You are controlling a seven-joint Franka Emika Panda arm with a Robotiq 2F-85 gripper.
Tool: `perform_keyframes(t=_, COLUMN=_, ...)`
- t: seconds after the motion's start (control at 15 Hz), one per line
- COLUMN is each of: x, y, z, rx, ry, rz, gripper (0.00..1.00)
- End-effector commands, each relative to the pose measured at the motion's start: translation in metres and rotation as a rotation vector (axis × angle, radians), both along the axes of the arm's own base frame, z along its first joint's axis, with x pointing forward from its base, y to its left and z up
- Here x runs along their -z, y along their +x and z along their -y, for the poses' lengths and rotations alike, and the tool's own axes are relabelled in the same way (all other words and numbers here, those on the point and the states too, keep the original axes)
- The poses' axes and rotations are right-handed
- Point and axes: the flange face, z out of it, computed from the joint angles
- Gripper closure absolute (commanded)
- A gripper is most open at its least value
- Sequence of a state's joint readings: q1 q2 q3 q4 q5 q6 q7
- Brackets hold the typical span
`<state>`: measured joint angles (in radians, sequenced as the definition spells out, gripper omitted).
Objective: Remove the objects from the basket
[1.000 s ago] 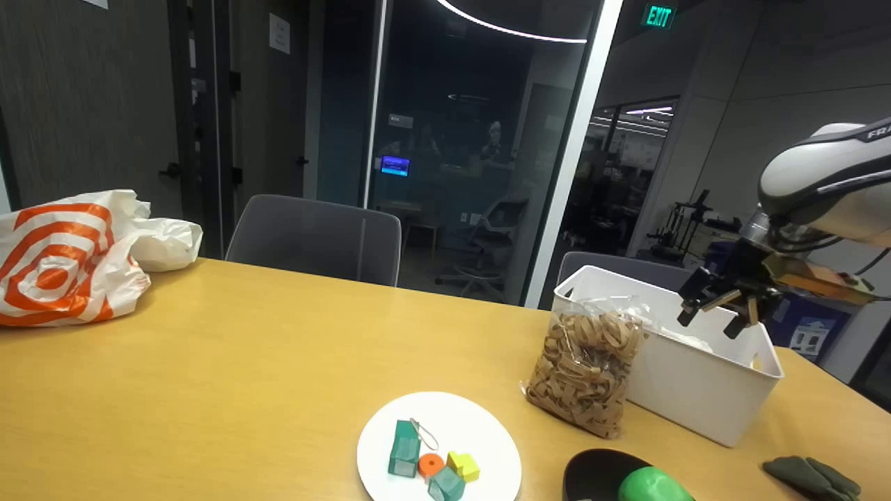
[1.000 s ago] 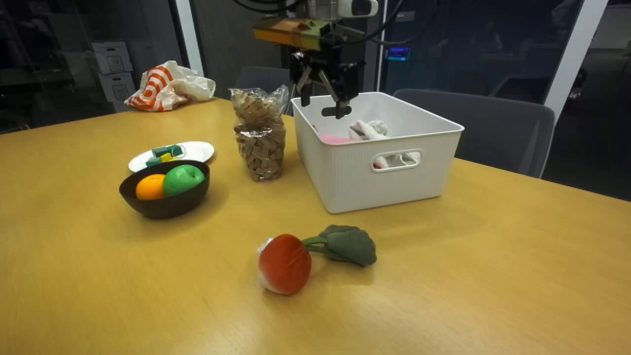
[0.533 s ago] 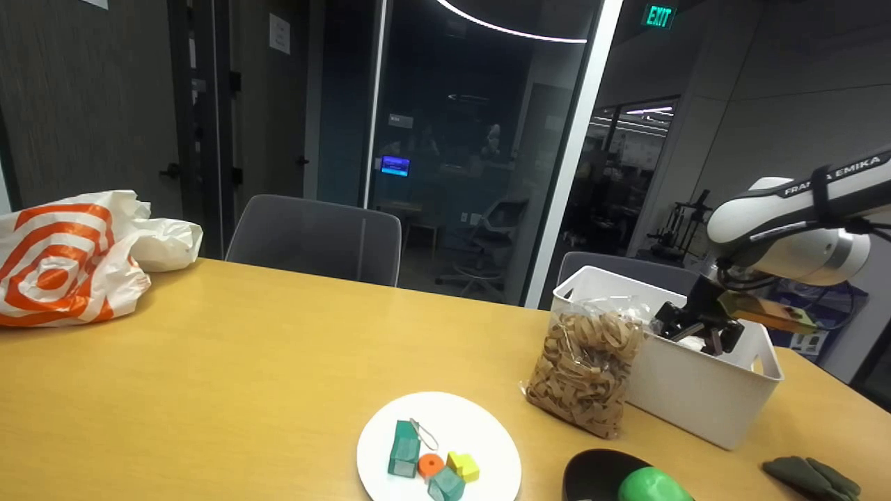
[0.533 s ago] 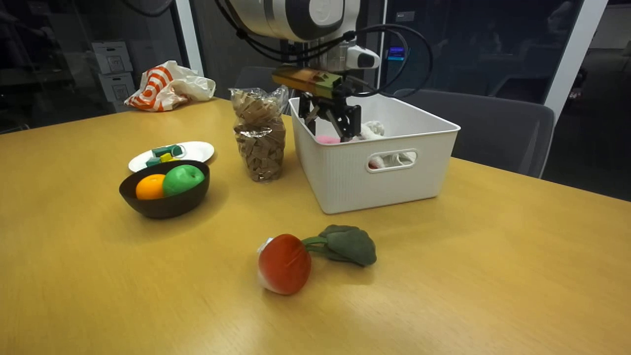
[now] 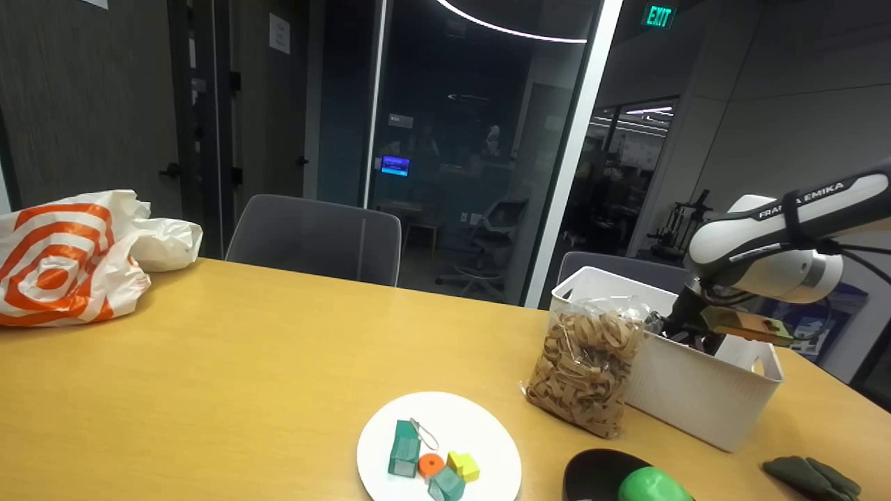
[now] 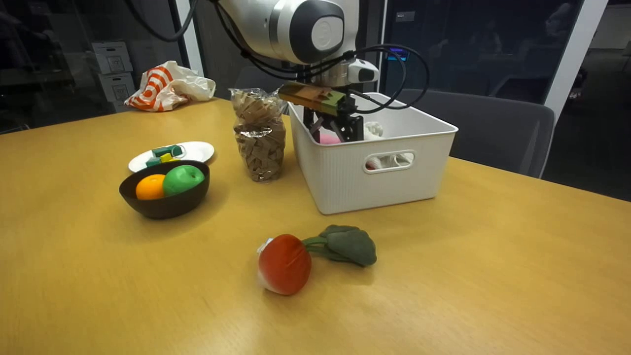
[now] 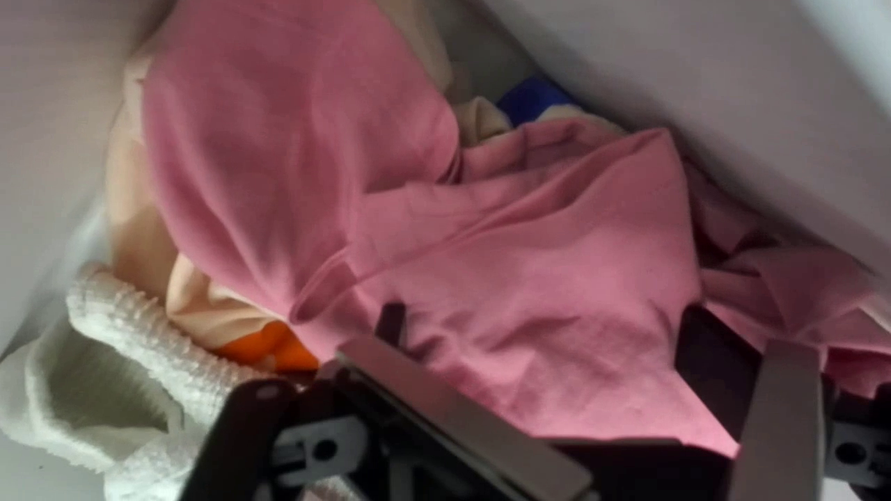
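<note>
The white basket (image 5: 703,400) stands on the table and shows in both exterior views (image 6: 379,190). In it lie a pink cloth (image 7: 529,271), a white knitted cloth (image 7: 139,390) and a peach-coloured cloth (image 7: 136,223). Small orange (image 7: 268,348) and blue (image 7: 532,101) patches show among them. The pink cloth (image 6: 329,139) and white cloth (image 6: 373,130) also show over the rim in an exterior view. My gripper (image 7: 550,344) is inside the basket, pointing down, its fingers apart on either side of a stretch of the pink cloth. In an exterior view the fingertips of the gripper (image 6: 334,134) are partly hidden by the rim.
A clear bag of brown strips (image 5: 588,372) stands close beside the basket. A black bowl (image 6: 165,204) with fruit, a white plate (image 5: 487,431) with small blocks, a plush radish (image 6: 285,265) and a plastic bag (image 5: 62,261) are on the table (image 6: 468,276). Chairs stand behind.
My gripper has come down from above the basket into it, over the pink cloth, with fingers still apart. The basket has shifted slightly.
</note>
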<state>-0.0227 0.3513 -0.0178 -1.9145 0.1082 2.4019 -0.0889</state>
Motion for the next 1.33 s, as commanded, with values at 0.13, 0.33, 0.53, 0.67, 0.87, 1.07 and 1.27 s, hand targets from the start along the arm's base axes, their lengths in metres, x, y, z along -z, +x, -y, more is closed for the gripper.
perform_keyframes(t=0.13, x=0.015, y=0.006, z=0.005, rx=-0.020, ry=0.003, rz=-0.008, gripper=0.00)
perform_keyframes(t=0.33, x=0.023, y=0.006, z=0.007, rx=-0.031, ry=0.005, rz=-0.009, gripper=0.25)
perform_keyframes(t=0.53, x=0.021, y=0.006, z=0.006, rx=-0.041, ry=0.005, rz=0.006, gripper=0.42)
perform_keyframes(t=0.67, x=0.018, y=0.006, z=0.006, rx=-0.044, ry=0.007, rz=0.016, gripper=0.58)
perform_keyframes(t=0.87, x=0.013, y=0.005, z=0.005, rx=-0.045, ry=0.015, rz=0.026, gripper=0.78)
perform_keyframes(t=1.07, x=0.006, y=0.005, z=0.007, rx=-0.044, ry=0.013, rz=0.038, gripper=0.97)
perform_keyframes(t=1.27, x=-0.004, y=0.004, z=0.008, rx=-0.044, ry=0.011, rz=0.060, gripper=0.95)
